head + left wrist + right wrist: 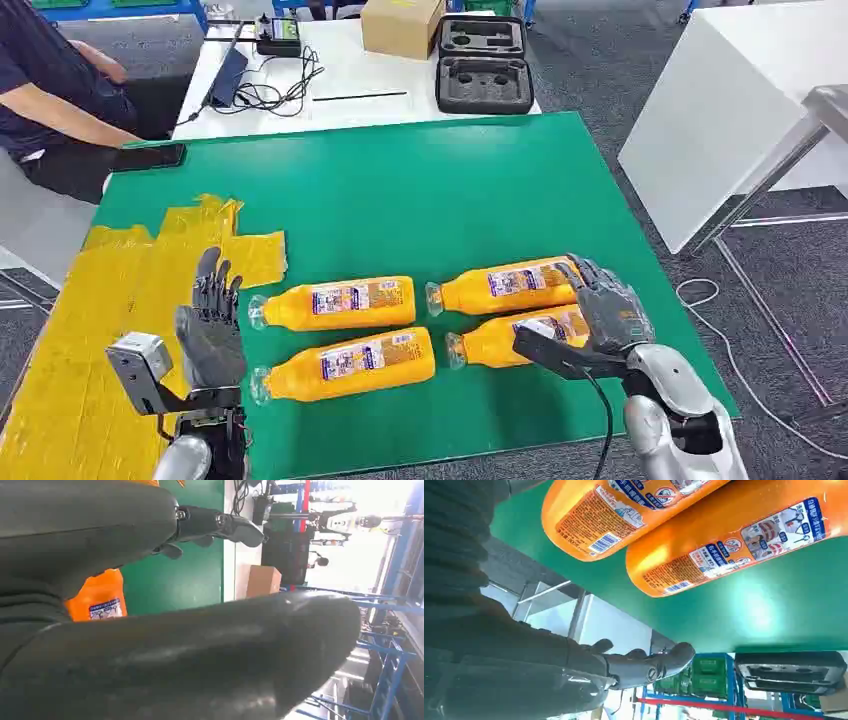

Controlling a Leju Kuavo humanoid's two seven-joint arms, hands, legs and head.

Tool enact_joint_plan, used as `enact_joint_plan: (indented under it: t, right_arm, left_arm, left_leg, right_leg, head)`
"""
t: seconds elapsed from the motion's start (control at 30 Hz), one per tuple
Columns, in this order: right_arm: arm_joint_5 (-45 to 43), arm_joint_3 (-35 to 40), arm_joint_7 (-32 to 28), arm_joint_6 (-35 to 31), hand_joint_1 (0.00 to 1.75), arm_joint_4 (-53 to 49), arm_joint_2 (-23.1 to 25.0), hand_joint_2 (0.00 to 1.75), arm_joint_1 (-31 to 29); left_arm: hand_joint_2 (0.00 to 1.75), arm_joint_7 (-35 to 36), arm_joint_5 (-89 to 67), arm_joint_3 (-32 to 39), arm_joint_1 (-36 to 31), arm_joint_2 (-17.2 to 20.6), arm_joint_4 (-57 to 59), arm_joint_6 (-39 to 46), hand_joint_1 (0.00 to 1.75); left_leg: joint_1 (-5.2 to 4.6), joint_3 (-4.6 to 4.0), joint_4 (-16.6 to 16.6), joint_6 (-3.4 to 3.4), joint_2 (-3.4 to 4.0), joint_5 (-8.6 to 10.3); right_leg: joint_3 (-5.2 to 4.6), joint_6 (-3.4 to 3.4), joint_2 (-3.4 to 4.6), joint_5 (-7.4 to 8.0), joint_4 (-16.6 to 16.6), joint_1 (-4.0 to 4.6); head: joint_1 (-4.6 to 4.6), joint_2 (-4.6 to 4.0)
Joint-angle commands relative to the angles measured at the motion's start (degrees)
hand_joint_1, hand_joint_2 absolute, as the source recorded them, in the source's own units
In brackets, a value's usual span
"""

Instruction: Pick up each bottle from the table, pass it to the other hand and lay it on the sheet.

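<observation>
Head view: four orange-filled bottles [340, 304] flat on green table [420, 200]; left hand [212, 320] and right hand [605, 300] both spread, empty

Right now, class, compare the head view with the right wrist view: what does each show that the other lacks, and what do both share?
Head view alone: the yellow sheet, the two left bottles, the left robot hand with fingers apart, a person's arm. Right wrist view alone: a red bar. Shared: blue shelving with green crates, the green table, the two right bottles, the right robot hand, open beside them.
</observation>
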Motion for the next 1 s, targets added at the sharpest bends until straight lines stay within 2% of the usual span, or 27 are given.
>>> enact_joint_plan:
  t: [0.03,0.13,0.2,0.3,0.5,0.6,0.67,0.83,1.0]
  right_arm:
    - [1.3,1.4,0.9,2.5,0.00,6.2,0.0,1.75,-1.7]
    - [2.1,3.1,1.1,4.5,0.00,8.7,0.1,1.75,-1.3]
    - [2.9,5.2,1.0,5.3,0.00,12.2,-1.2,1.75,-3.2]
    - [-1.0,10.2,-1.2,4.5,0.00,21.7,-7.6,1.75,-10.5]
    - [-1.9,10.8,-1.3,3.8,0.00,22.0,-8.3,1.75,-10.8]
    - [-6.3,14.6,-2.2,4.8,0.00,25.2,-13.2,1.75,-14.2]
    - [-7.1,15.2,-2.8,4.6,0.00,26.9,-12.8,1.75,-15.2]
    - [-6.4,19.1,-3.0,4.2,0.00,36.5,-8.3,1.75,-21.6]
    - [-6.3,19.7,-3.4,3.1,0.00,38.7,-6.9,1.75,-22.1]
  left_arm:
    - [0.00,0.2,0.0,1.4,-1.5,-0.4,2.4,0.0,0.00]
    - [0.00,0.4,0.1,1.4,-1.7,-0.1,2.6,0.2,0.00]
    - [0.00,0.5,0.1,1.4,-1.6,0.0,2.4,0.4,0.00]
    - [0.00,0.7,0.2,1.5,-1.5,-0.2,1.9,0.5,0.00]
    - [0.00,0.8,0.2,1.5,-1.5,-0.2,1.9,0.6,0.00]
    - [0.00,1.0,0.3,1.8,-2.0,0.4,2.1,0.3,0.00]
    - [0.00,0.8,0.5,2.4,-1.7,0.5,1.5,0.4,0.00]
    - [0.00,0.4,0.6,4.4,1.0,-0.2,-1.5,1.2,0.00]
    - [0.00,0.0,0.7,4.7,1.2,-0.2,-1.3,1.4,0.00]
  left_leg:
    - [0.07,0.18,0.0,-0.09,0.04,-0.08]
    - [0.08,0.21,0.0,-0.09,-0.01,-0.07]
    - [0.08,0.21,-0.1,-0.10,0.04,-0.07]
    - [0.06,0.16,0.0,-0.07,0.21,-0.08]
    - [0.05,0.11,0.0,0.01,-0.01,-0.01]
    - [-0.06,0.09,0.0,0.03,0.08,-0.01]
    - [-0.09,0.01,0.0,0.07,0.05,0.04]
    - [-0.01,0.17,0.0,-0.01,0.38,-0.07]
    - [-0.01,0.16,0.0,0.03,0.25,0.03]
  right_leg:
    - [0.17,-0.12,0.08,-0.02,-0.1,0.07]
    - [0.22,-0.13,0.02,-0.03,-0.1,0.09]
    - [0.21,-0.14,0.07,-0.01,-0.1,0.09]
    - [0.11,-0.10,0.26,0.04,-0.1,0.06]
    - [0.17,-0.12,0.02,-0.02,-0.1,0.05]
    - [0.11,-0.10,0.08,-0.02,0.0,-0.05]
    - [0.03,-0.04,0.04,0.02,0.0,-0.07]
    - [0.13,-0.14,0.40,0.05,0.0,0.01]
    - [0.10,-0.09,0.18,0.06,-0.1,0.01]
  head:
    - [0.00,0.00]
    - [0.02,0.00]
    - [0.00,0.00]
    - [0.00,0.00]
    - [0.02,0.00]
    - [0.00,0.00]
    - [-0.02,0.00]
    - [0.00,0.00]
    - [0.02,0.00]
